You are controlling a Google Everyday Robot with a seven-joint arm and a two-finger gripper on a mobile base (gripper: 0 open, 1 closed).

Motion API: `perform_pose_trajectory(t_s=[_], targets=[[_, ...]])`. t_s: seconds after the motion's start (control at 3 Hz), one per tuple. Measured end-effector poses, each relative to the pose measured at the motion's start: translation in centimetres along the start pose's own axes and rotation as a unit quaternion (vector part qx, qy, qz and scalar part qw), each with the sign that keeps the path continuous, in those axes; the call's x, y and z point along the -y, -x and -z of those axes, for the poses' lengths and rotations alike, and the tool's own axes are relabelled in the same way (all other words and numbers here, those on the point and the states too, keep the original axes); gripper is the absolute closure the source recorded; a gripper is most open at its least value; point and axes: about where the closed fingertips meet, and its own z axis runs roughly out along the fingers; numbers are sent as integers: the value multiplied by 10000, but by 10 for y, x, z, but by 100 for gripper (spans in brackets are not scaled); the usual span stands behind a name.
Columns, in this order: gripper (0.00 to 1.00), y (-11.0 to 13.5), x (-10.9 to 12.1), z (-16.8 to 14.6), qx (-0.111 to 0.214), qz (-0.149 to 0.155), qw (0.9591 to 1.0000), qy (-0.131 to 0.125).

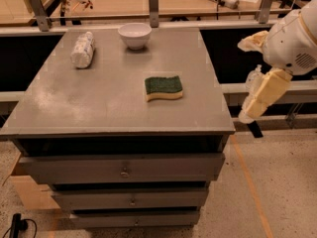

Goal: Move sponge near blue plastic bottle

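The sponge (163, 87), dark green on top with a yellow body, lies flat on the grey table top (94, 108), right of centre. The blue plastic bottle (82, 49), pale and crinkly, lies on its side at the far left of the table, well apart from the sponge. My gripper (258, 101) hangs off the table's right edge, pointing down, level with the sponge and to its right. It holds nothing that I can see.
A white bowl (134, 35) stands at the back of the table, between bottle and sponge. A tiny clear pump bottle (252, 78) sits on a ledge behind my gripper. Drawers (124, 168) lie under the table top. A cluttered wooden bench (198, 4) runs behind.
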Motion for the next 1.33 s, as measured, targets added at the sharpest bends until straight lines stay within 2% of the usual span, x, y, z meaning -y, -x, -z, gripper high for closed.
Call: perform_pose_trajectory(t_s=[0.33,0.67,1.0,1.33], targets=[[0,17,18,-35,935,34,9955,179],[0,25,37,-84,1556,-85,9867,455],[0,26,38,-87,1544,-94,9869,449],[0,21,55,-115,1607,-235,9853,529]])
